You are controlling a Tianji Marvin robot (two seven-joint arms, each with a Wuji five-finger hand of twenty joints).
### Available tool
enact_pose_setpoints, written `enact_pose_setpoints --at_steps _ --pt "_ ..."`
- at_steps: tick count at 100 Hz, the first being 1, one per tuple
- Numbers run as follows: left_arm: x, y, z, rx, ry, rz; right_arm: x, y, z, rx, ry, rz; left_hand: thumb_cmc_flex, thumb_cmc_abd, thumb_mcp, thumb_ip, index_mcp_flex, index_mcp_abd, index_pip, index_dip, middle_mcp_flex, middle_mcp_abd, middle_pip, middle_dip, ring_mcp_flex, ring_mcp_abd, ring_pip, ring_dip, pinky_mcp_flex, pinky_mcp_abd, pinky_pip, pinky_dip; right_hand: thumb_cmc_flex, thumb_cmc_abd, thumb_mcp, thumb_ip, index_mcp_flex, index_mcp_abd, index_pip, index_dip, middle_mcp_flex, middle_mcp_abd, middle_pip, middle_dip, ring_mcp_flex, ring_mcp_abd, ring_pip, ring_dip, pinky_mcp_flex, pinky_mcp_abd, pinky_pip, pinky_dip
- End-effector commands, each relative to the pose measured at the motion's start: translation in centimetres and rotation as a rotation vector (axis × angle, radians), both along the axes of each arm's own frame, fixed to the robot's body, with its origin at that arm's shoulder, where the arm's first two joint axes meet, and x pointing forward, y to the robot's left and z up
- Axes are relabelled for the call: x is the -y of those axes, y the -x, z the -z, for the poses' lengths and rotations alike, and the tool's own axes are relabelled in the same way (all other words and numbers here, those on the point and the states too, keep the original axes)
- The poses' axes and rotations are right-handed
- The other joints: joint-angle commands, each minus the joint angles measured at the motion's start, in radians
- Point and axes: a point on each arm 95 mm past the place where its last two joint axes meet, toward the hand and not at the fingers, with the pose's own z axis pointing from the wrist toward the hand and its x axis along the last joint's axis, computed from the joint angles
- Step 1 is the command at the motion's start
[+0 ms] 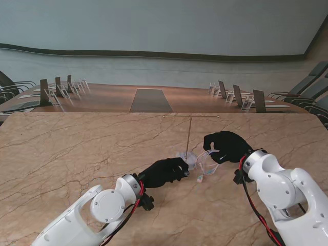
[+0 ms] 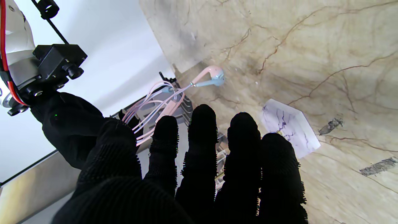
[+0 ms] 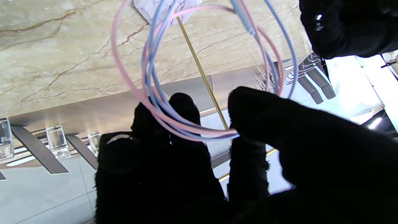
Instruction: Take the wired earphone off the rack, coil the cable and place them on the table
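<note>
Three cameras: one high on my stand, one on each wrist.

From the stand I look down and forward over the marble tabletop (image 1: 77, 154), both arms rising from the near corners, the rack (image 1: 188, 134) mid-frame and the room's far wall beyond. The left wrist camera sits close behind the left robot hand (image 2: 192, 168), looking along its fingers, picture inverted, tabletop uppermost. The right wrist camera looks likewise past the right robot hand (image 3: 217, 161), very close. All three share the coiled cable (image 3: 199, 71) and the rack's clear base (image 2: 289, 130).
</note>
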Motion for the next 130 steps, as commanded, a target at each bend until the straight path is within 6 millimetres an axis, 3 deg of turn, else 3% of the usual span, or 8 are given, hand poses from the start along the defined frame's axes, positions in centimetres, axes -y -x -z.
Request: enact_pose_setpoints --at_steps 1,18,33,52,85,94,112,130 --pt "0.0 0.1 0.3 -0.007 -0.009 -0.006 -0.2 0.2 -0.1 0.008 -0.003 -0.021 0.026 -0.031 -0.007 0.015 -0.005 -0.034 0.009 -0.021 0.01 -0.026 0.015 0.008 0.005 0.022 0.023 -0.004 -0.001 0.008 0.043 0.01 0.0 0.07 0.023 0.043 0.029 -0.053 0.095 0.036 -0.023 0.09 -0.004 -0.008 -0.009 0.1 0.026 -0.01 -0.005 -0.065 -0.002 -0.013" --pt "-0.9 -0.3 0.3 0.024 -0.02 -0.045 -0.2 0.7 -0.3 0.019 -0.011 -0.052 0.099 -0.055 0.013 0.013 -0.028 -0.049 -0.02 -0.062 -0.011 -0.034 -0.003 -0.003 -0.011 0.009 0.015 -0.008 -0.012 -0.006 0.036 0.004 0.009 0.063 0.028 0.042 0.045 -0.048 0.084 0.038 -0.03 0.092 0.005 -0.01 -0.018 0.098 0.035 -0.01 -0.024 -0.08 0.002 -0.007" --pt "-1.0 -0.2 0.4 0.027 -0.037 -0.041 -0.2 0.8 -0.3 0.012 -0.004 -0.05 0.143 -0.053 0.006 0.01 -0.021 -0.049 0.002 -0.071 -0.002 -0.035 0.003 -0.008 0.0 0.005 0.019 -0.009 -0.001 -0.006 0.043 0.0 0.011 0.076 0.019 0.035 0.041 -0.057 0.077 0.068 0.033 0.119 0.031 0.007 0.075 0.123 0.077 -0.005 0.083 -0.062 0.056 0.002" --pt "-0.4 0.2 0.7 0.01 -0.044 -0.011 -0.4 0.6 0.2 0.0 -0.005 -0.02 0.142 -0.05 -0.001 0.013 -0.018 -0.05 0.004 -0.076 -0.001 -0.036 0.001 -0.012 0.002 0.005 0.018 -0.01 0.002 -0.005 0.044 -0.002 0.01 0.104 -0.025 0.059 0.016 -0.081 0.075 0.098 0.138 0.126 0.049 0.037 0.229 0.141 0.112 -0.018 0.256 -0.018 0.149 -0.108" --pt "0.3 0.5 1.0 -0.01 -0.051 0.005 -0.8 1.0 1.1 -0.03 -0.019 -0.008 0.15 -0.058 -0.004 0.017 -0.024 -0.05 0.004 -0.082 -0.001 -0.035 -0.001 -0.017 0.003 0.007 0.019 -0.012 0.001 -0.005 0.044 -0.004 0.017 0.098 -0.023 0.058 0.018 -0.072 0.083 0.093 0.167 0.129 0.057 0.053 0.263 0.151 0.13 -0.017 0.303 -0.013 0.18 -0.15" --pt "0.4 0.7 1.0 -0.002 -0.05 0.013 -0.9 0.9 1.3 -0.031 -0.01 -0.003 0.153 -0.079 -0.003 0.021 -0.031 -0.087 0.005 -0.08 0.0 -0.036 0.002 -0.018 0.003 0.007 0.02 -0.012 0.003 -0.004 0.046 -0.005 0.016 0.096 -0.022 0.058 0.019 -0.07 0.084 0.092 0.17 0.128 0.06 0.056 0.269 0.151 0.136 -0.017 0.312 -0.015 0.188 -0.156" --pt "0.8 0.9 0.8 0.026 -0.055 0.045 -1.3 0.9 1.4 -0.033 -0.027 0.014 0.14 -0.148 0.054 0.023 -0.019 -0.228 -0.047 -0.046 -0.001 -0.046 0.0 -0.021 0.006 -0.001 0.019 -0.014 0.005 -0.004 0.048 -0.011 0.032 0.087 -0.02 0.052 0.022 -0.048 0.087 0.084 0.177 0.146 0.066 0.058 0.278 0.168 0.144 -0.017 0.329 -0.006 0.202 -0.172" --pt "1.4 1.3 0.8 0.033 -0.053 0.076 -1.5 0.7 1.2 -0.019 -0.03 0.03 0.134 -0.178 0.076 0.025 -0.013 -0.271 -0.085 -0.066 -0.005 -0.047 -0.009 -0.025 0.005 -0.003 0.017 -0.012 0.004 -0.005 0.048 -0.012 0.033 0.087 -0.018 0.043 0.02 -0.045 0.091 0.078 0.178 0.145 0.07 0.059 0.287 0.17 0.15 -0.017 0.344 -0.006 0.213 -0.186"
